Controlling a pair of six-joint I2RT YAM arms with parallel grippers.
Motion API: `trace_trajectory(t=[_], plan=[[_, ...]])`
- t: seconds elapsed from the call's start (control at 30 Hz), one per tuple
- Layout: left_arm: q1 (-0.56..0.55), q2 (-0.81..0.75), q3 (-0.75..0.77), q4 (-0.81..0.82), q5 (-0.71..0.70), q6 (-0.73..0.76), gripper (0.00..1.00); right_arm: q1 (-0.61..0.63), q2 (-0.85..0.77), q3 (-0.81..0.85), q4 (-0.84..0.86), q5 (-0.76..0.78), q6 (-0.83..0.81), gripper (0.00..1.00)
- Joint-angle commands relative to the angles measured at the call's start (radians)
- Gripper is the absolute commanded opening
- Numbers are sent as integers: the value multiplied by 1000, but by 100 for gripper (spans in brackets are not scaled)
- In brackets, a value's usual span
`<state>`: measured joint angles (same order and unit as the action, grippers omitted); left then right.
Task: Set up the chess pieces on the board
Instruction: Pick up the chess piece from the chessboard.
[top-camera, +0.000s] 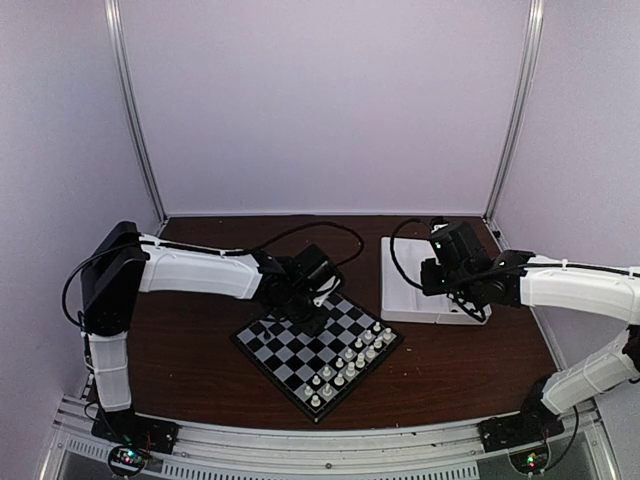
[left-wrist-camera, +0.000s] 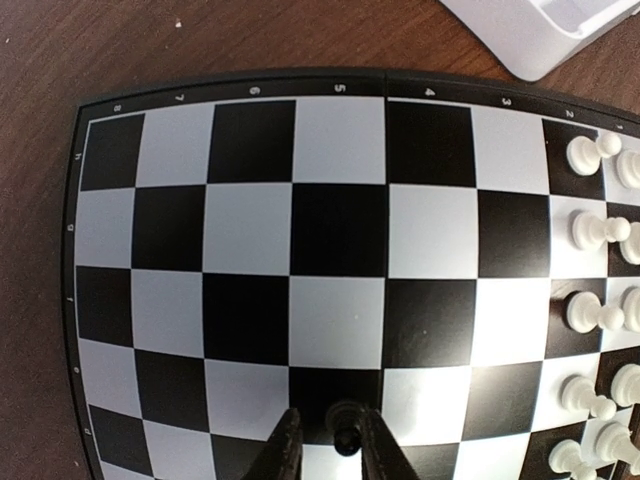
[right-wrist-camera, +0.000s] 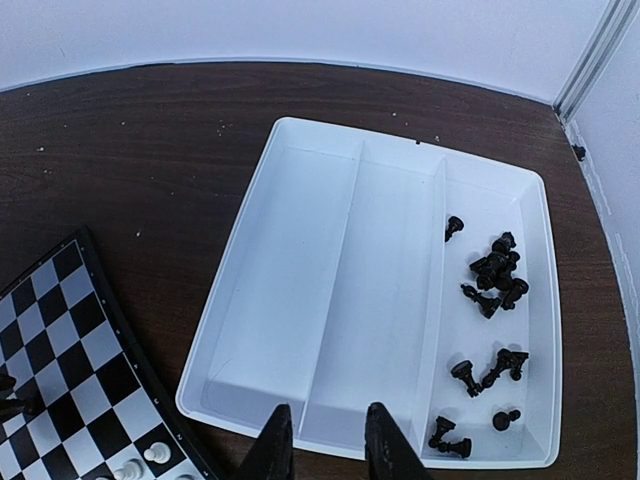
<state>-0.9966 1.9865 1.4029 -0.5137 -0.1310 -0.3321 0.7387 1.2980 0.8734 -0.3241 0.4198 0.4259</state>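
In the left wrist view a small black pawn (left-wrist-camera: 346, 428) stands on a black square of the board (left-wrist-camera: 340, 150). My left gripper (left-wrist-camera: 330, 412) straddles it, jaws slightly open. The pawn sits close against the right finger (left-wrist-camera: 375, 440), and a gap shows on the left side. Several more black chess pieces (right-wrist-camera: 495, 270) lie loose in the right compartment of the white tray (right-wrist-camera: 300, 260). Above the tray's near rim my right gripper (right-wrist-camera: 328, 412) hangs slightly open with nothing between its fingers. From above, the board (top-camera: 285, 350) lies centre front as a diamond.
White chessmen (left-wrist-camera: 590, 230) fill two rows along the board's right side (top-camera: 350, 365). The white tray (top-camera: 420, 290) sits to the right of the board, its left and middle compartments bare. White walls and metal posts close the back and sides.
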Motion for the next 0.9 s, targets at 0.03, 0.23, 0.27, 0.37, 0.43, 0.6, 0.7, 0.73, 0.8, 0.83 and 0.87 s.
trace_trajectory(t=[0.03,0.23,0.27,0.37,0.43,0.6,0.7,0.73,0.8,0.83,0.87], plan=[[-5,21,38,-9,8,-4,21,-12,-6,-16,12,1,10,26],[-5,16,37,-16,-9,1,5,-19,-6,-17,13,-1,11,26],[-5,13,41,-24,-17,3,1,-20,-6,-17,14,0,10,26],[-5,-1,43,-37,-39,1,0,-22,-6,-17,12,-2,11,26],[-5,-21,33,-35,-60,-5,0,-25,-4,-17,11,-3,11,26],[-4,-69,8,-32,-106,-7,0,-25,0,-20,18,-8,15,26],[-3,-86,-10,-33,-127,-11,0,-25,4,-20,19,-12,17,26],[-1,-88,-15,-36,-130,-15,0,-25,5,-19,19,-13,17,26],[2,-95,-29,-40,-134,-26,0,-26,6,-19,20,-14,16,26],[5,-101,-40,-40,-134,-35,0,-26,6,-18,20,-13,17,26],[7,-108,-54,-40,-138,-47,0,-27,6,-17,21,-14,15,26]])
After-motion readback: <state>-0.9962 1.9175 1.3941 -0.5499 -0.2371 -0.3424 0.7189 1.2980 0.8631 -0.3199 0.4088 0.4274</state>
